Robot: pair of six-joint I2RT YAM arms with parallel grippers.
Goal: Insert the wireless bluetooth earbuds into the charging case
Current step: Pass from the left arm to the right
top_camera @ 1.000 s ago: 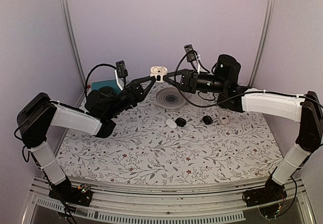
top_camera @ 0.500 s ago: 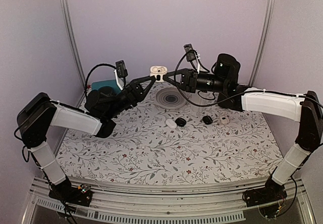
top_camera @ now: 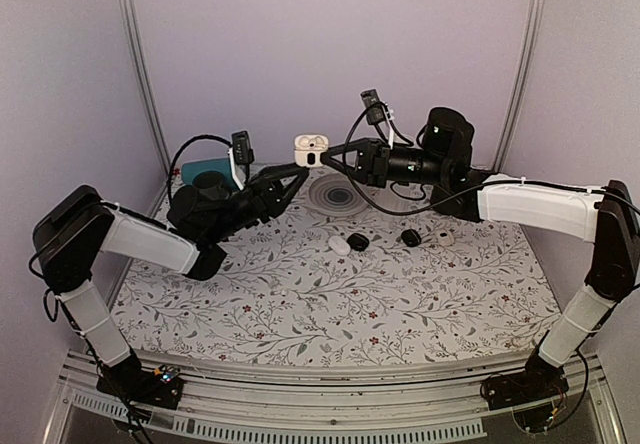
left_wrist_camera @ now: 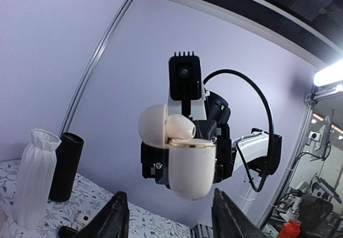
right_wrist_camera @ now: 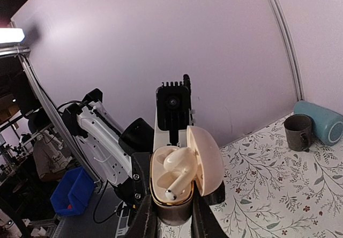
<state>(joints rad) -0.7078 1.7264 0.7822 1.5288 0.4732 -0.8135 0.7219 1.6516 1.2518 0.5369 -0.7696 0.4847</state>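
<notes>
Well left of the charging case (top_camera: 311, 148): a teal bottle (top_camera: 205, 172) on its side. Just left of the case and slightly lower: left gripper (top_camera: 297, 171), jaws apart, gripping nothing. Case itself up off the table (top_camera: 300, 304), lid flipped open, one wireless bluetooth earbud lying across its wells. Tight against the case's right side: right gripper (top_camera: 328, 157), pinched narrow on the case body. Lower right of the case, on the table: white pod (top_camera: 340, 246), black pod (top_camera: 357, 241), second black pod (top_camera: 410, 236), small white piece (top_camera: 443, 236)
</notes>
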